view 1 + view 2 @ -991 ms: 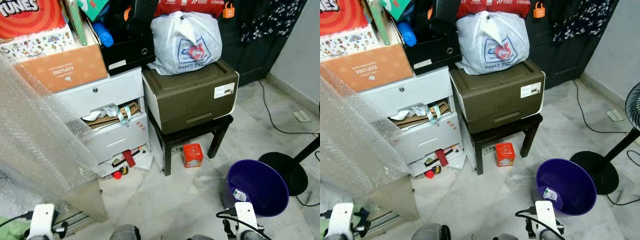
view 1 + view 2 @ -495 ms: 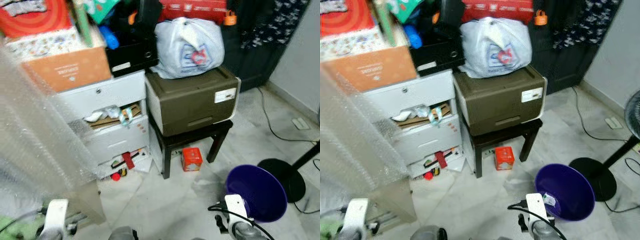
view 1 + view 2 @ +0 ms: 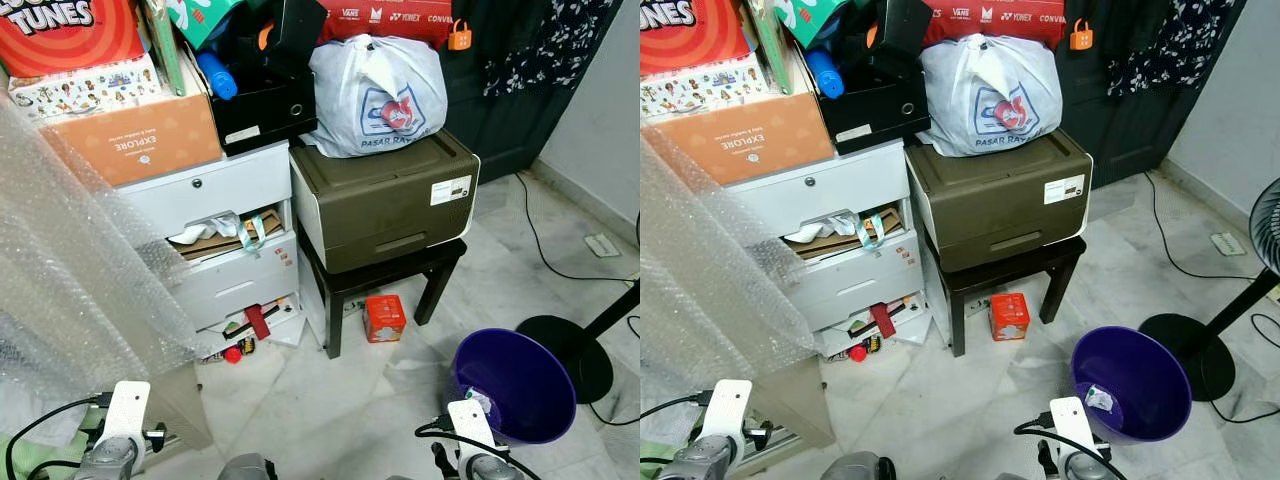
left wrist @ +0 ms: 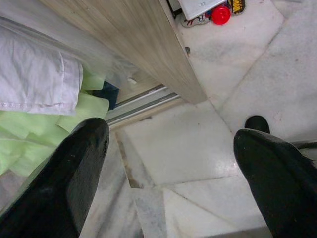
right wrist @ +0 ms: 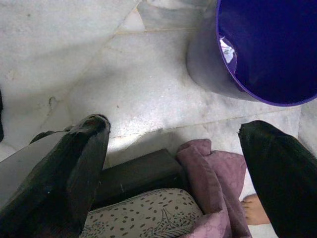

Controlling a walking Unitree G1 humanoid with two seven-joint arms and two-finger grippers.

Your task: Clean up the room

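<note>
Item: small red square tin (image 3: 385,317) on floor; judged light, rigid, best taken across flat sides.
Left gripper (image 4: 168,168): spread wide, nothing held.
Right gripper (image 5: 173,163): spread wide, nothing held.

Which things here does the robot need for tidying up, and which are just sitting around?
For the tidying:
- round purple plastic bin, a scrap of litter inside
- small red square tin on the floor
- little red ball by the bottom drawer

Just sitting around:
- brown plastic drawer box on the black stool
- white knotted plastic bag
- clear bubble wrap sheet
</note>
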